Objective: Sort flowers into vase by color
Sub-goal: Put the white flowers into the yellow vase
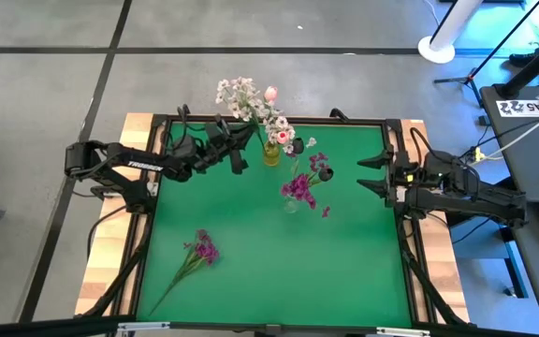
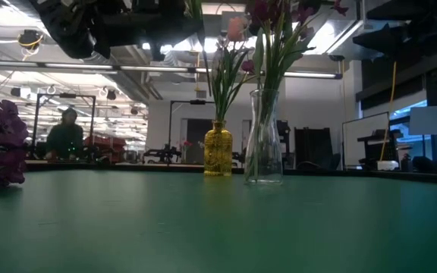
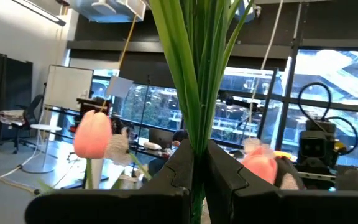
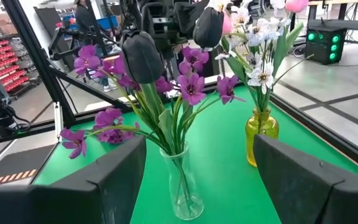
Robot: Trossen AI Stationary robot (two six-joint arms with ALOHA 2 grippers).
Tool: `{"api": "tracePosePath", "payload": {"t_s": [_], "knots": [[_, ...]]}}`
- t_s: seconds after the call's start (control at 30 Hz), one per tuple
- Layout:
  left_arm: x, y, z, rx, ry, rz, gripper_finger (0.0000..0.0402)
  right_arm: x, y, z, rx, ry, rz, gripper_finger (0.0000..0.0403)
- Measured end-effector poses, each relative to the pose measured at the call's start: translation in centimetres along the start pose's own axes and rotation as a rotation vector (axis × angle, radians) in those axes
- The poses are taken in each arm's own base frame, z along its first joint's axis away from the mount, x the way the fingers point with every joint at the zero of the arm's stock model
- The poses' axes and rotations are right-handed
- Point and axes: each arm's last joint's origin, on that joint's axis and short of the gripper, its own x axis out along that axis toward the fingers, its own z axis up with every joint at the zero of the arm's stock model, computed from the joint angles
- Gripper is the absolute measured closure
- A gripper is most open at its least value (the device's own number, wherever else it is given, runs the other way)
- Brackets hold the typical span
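Note:
A yellow vase (image 1: 271, 153) near the table's far edge holds white clusters (image 1: 241, 94) and pink tulip buds (image 1: 270, 94). A clear vase (image 1: 292, 202) beside it holds magenta-purple blossoms (image 4: 191, 84) and dark blooms (image 4: 142, 57). One purple sprig (image 1: 201, 249) lies flat on the mat near the left front. My left gripper (image 1: 248, 139) is just left of the yellow vase, above its mouth, and shut on green stems. My right gripper (image 1: 371, 174) waits open at the table's right side, facing both vases (image 4: 197, 149). My left gripper pinches a bundle of thin green stems (image 3: 197, 134) between its two fingers (image 3: 225, 174). It comes level from the table's left, and the fingers lie across the stems. The stems stand nearly upright and rise above the fingers; I cannot tell whether their lower ends sit in the yellow vase (image 2: 218, 150).
The green mat (image 1: 344, 271) is framed by a dark rail. The two vases stand close together (image 2: 264, 144). The left arm (image 1: 138, 168) stretches along the far left side. The mat is bare on the near right. A person sits in the room beyond the table (image 2: 67, 136).

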Motion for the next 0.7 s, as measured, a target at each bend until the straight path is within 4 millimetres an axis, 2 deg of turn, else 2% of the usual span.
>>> {"api": "tracePosePath", "payload": {"t_s": [0.3, 0.43, 0.7], "knots": [[0.3, 1.0, 0.0, 0.012, -0.006, 0.035, 0.0389, 0.0, 0.1, 0.3, -0.027, -0.026, 0.005, 0.0107], [0.5, 1.4, -1.1, 0.019, 0.028, 0.048, 0.0389, 0.0, 0.1, 0.3, -0.034, -0.027, 0.005, 0.0107], [2.3, 1.1, -1.7, 0.055, 0.006, 0.035, 0.0389, 0.0, 0.1, 0.3, -0.035, -0.028, 0.004, 0.0107]]}}
